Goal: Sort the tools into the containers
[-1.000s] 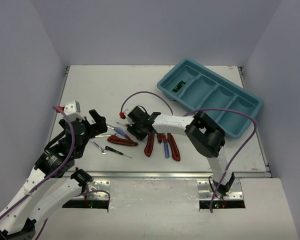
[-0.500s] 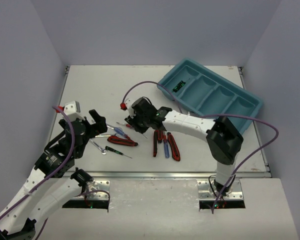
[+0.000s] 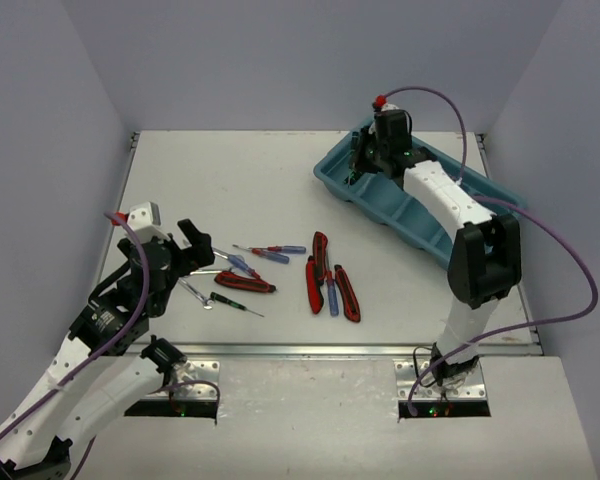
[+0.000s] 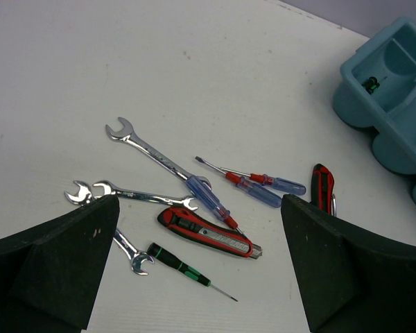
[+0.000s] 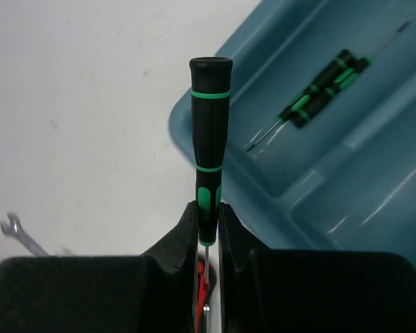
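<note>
My right gripper (image 5: 207, 222) is shut on a thin black-and-green screwdriver (image 5: 209, 139), whose handle points away from the jaws. It hangs over the left end of the teal tray (image 3: 420, 235), by its end compartment, where two more black-and-green screwdrivers (image 5: 319, 97) lie. In the top view the right gripper (image 3: 372, 160) is at the back right. My left gripper (image 4: 201, 277) stands open above the loose tools: silver wrenches (image 4: 149, 151), a red-and-black knife (image 4: 208, 232), a black-and-green screwdriver (image 4: 180, 267) and blue-and-red screwdrivers (image 4: 263, 187).
Further red-and-black knives (image 3: 315, 275) and a blue screwdriver (image 3: 331, 297) lie side by side at mid-table. The tray's other three compartments (image 3: 485, 215) look bare. Purple cables loop from both arms. White walls close in the table on three sides.
The right arm swung from the tool pile at mid-table to the tray's left end, carrying a black-and-green screwdriver. The left arm has stayed put.
</note>
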Motion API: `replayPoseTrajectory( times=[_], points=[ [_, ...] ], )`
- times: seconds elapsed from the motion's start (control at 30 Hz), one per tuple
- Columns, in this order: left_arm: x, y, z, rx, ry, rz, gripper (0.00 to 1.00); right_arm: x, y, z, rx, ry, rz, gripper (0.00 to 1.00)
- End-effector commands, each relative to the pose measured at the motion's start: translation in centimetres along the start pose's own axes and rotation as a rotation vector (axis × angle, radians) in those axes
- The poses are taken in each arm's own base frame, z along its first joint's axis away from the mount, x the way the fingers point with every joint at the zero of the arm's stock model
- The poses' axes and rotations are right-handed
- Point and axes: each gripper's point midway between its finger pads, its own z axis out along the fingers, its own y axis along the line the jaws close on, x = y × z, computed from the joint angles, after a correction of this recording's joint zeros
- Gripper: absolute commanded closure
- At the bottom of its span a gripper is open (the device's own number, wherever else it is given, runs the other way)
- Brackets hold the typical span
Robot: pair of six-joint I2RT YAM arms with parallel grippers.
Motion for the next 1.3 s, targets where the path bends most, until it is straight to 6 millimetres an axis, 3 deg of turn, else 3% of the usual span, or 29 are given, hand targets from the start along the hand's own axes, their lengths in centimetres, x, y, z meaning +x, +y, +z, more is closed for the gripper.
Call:
replayPoseTrajectory(
  times=[0.0,0.07,0.1,0.13,0.23,0.3,0.37,0.53,0.6,0.63,0.7,0.77,0.83,0.9,0.97,1.13,1.27],
  points=[
    [-0.8,-0.2,0.1,0.005,-0.034,-0.021,0.00,-6.1,-3.6,1.6,0.114,-0.137,0.288,1.00],
    [-0.8,-0.3,0.1,0.007,-0.033,-0.021,0.00,-6.0,-6.4,3.7,0.182,-0.131,0.338,1.00],
    [-0.8,-0.3,0.1,0.009,-0.033,-0.021,0.00,-6.9,-6.4,4.3,0.170,-0.144,0.357,1.00],
    [-0.8,-0.3,0.1,0.006,-0.035,-0.021,0.00,-6.0,-7.1,5.3,0.184,-0.124,0.371,1.00],
    [-0.8,-0.3,0.1,0.007,-0.034,-0.020,0.00,-6.7,-8.1,7.9,0.201,-0.122,0.392,0.91],
    [-0.8,-0.3,0.1,0.007,-0.033,-0.019,0.00,-6.6,-8.8,9.2,0.218,-0.111,0.385,0.54],
    [-0.8,-0.3,0.0,0.011,-0.034,-0.020,0.00,-7.5,-8.6,8.8,0.216,-0.120,0.376,0.40],
    [-0.7,-0.5,0.1,0.022,-0.031,-0.014,0.00,-9.9,-5.1,5.9,0.129,-0.159,0.241,0.33],
    [-0.7,-0.6,0.2,0.020,-0.026,-0.011,0.00,-9.9,0.2,3.1,0.034,-0.159,0.072,0.33],
    [-0.6,-0.6,0.2,0.017,-0.024,-0.009,0.00,-9.4,1.8,1.7,-0.008,-0.143,-0.017,0.33],
    [-0.9,-0.1,0.1,-0.003,-0.034,-0.015,0.00,-5.4,7.3,-0.8,-0.119,-0.055,-0.217,0.34],
    [-1.4,0.5,-0.1,-0.028,-0.053,-0.039,0.00,0.0,9.4,-1.7,-0.153,0.054,-0.333,0.35],
    [-2.1,1.6,-0.6,-0.069,-0.088,-0.069,0.00,6.3,13.8,-4.6,-0.215,0.128,-0.462,0.37],
    [-2.9,2.5,-1.1,-0.094,-0.121,-0.102,0.00,11.5,15.5,-5.9,-0.249,0.192,-0.523,0.41],
    [-3.5,3.3,-1.6,-0.111,-0.156,-0.134,0.00,17.1,19.2,-8.1,-0.336,0.240,-0.591,0.44],
    [-4.4,4.2,-2.8,-0.110,-0.213,-0.186,0.00,25.6,23.8,-10.6,-0.449,0.313,-0.762,0.49],
    [-4.9,5.3,-3.8,-0.131,-0.248,-0.229,0.00,30.1,25.3,-9.2,-0.461,0.380,-0.842,0.49]
  ],
)
